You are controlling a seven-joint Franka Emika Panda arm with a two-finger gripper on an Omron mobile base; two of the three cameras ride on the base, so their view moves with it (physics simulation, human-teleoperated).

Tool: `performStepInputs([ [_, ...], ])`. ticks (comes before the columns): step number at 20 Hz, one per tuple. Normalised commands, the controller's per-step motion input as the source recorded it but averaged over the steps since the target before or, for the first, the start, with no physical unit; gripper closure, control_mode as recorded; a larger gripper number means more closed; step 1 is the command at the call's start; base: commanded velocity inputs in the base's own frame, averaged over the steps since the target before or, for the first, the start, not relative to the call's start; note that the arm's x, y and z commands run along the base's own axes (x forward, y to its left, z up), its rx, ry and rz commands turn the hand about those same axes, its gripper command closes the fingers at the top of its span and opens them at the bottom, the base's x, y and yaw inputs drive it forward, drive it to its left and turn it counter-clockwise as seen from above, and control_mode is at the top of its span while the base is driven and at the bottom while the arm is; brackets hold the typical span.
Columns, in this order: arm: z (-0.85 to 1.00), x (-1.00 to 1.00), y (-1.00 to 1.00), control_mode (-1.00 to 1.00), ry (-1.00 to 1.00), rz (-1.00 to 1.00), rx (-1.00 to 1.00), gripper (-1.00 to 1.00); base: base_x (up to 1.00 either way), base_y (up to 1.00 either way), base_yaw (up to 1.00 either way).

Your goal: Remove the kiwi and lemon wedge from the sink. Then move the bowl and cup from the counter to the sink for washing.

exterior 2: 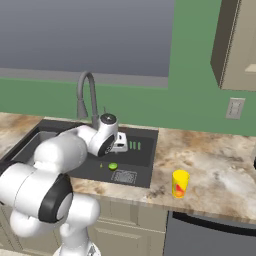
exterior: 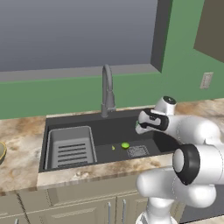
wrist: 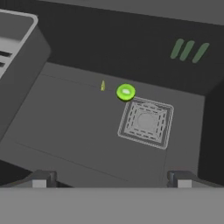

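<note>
Your pincer (wrist: 111, 179) hangs wide open and empty above the dark grey sink (wrist: 87, 144); small green kiwi (wrist: 126, 92) and pale-yellow lemon wedge (wrist: 103, 85) lie inside, yellow cup (exterior 2: 180, 183) waits on the marbled surface (exterior 2: 210, 170). Nothing done yet.

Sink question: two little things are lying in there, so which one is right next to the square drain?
The kiwi, the round bright-green one. It lies by the drain's corner; the tiny yellow lemon wedge lies farther off.

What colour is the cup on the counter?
The cup is yellow with a red mark, clearest in the right base view.
</note>
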Motion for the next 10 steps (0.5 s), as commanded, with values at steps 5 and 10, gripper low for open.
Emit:
performStepInputs([
  [5, -0.14, 0.12, 0.0, -1.0, 0.0, 0.01, 0.0, -1.0, 0.0, 0.0, 0.0],
  [10, -0.12, 0.1, 0.03, -1.0, 0.0, 0.01, 0.0, -1.0, 0.0, 0.0, 0.0],
])
